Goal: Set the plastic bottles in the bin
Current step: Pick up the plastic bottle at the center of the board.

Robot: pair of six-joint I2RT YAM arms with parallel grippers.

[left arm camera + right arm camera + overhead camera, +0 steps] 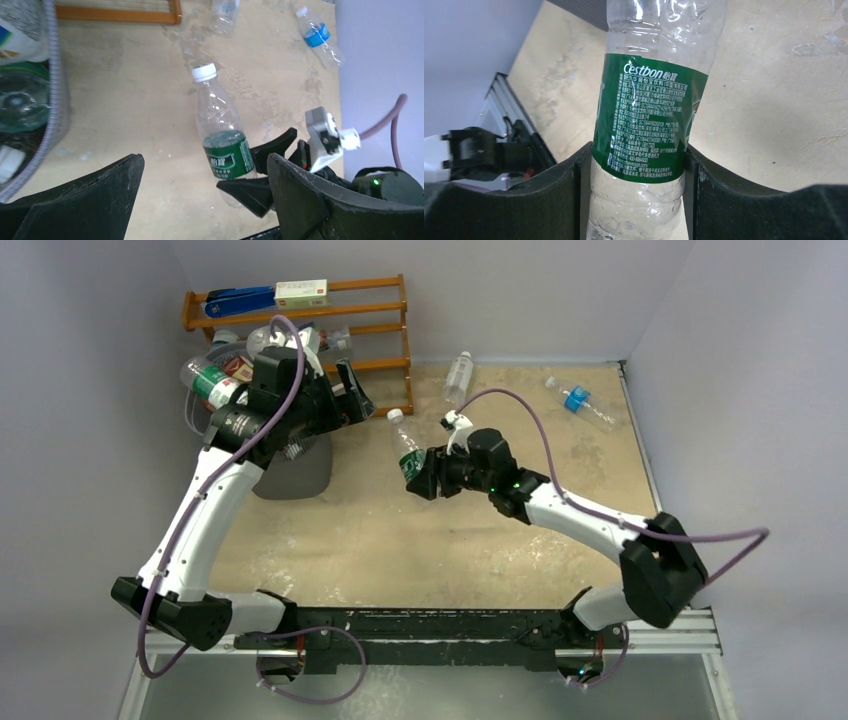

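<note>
Above mid-tabletop [500,540]: right tool [636,167] clamped on green-label bottle [649,115], upright, well apart from bin [295,475]. Left tool [204,165] jaws apart beside bin rim. Risks: tools clash there; heaped bottles [210,380] shed newcomer.

The green label [644,125] on the clear bottle [664,30] carries the brand "Cestbon" in white letters, followed by two Chinese characters. Below it run many lines of small white print, too fine to read. In the left wrist view the same label shows only blurred white characters. The box [301,292] on the rack [380,310] and the blue-labelled bottle [577,400] bear print too small to read.
</note>
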